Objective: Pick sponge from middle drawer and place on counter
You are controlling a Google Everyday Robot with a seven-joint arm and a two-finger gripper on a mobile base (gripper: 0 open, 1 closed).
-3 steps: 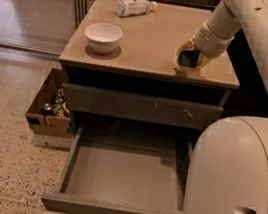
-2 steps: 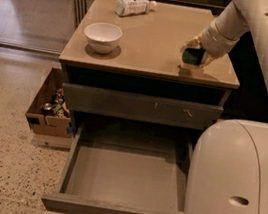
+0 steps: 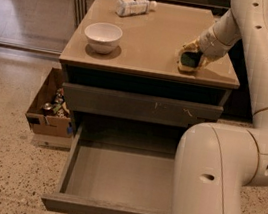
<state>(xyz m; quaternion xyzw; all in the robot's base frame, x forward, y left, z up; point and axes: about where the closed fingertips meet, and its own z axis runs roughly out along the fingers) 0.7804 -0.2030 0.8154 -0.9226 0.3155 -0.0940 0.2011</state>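
The sponge (image 3: pixel 187 60), dark green over yellow, is at the right front part of the tan counter (image 3: pixel 148 48), down at its surface. My gripper (image 3: pixel 192 56) reaches in from the upper right and is shut on the sponge. The middle drawer (image 3: pixel 123 175) is pulled fully out below the counter, and its grey floor is bare. My arm's big white link (image 3: pixel 211 192) covers the drawer's right side.
A white bowl (image 3: pixel 103 36) stands at the counter's left front. A plastic bottle (image 3: pixel 134 7) lies at its back edge. The closed drawer front with pale scratches (image 3: pixel 139 105) is above the open drawer. A cardboard box of items (image 3: pixel 50 111) sits on the floor to the left.
The arm's upper links have swung to the left. The gripper and the sponge have stayed over the counter's right front part, now a little lower.
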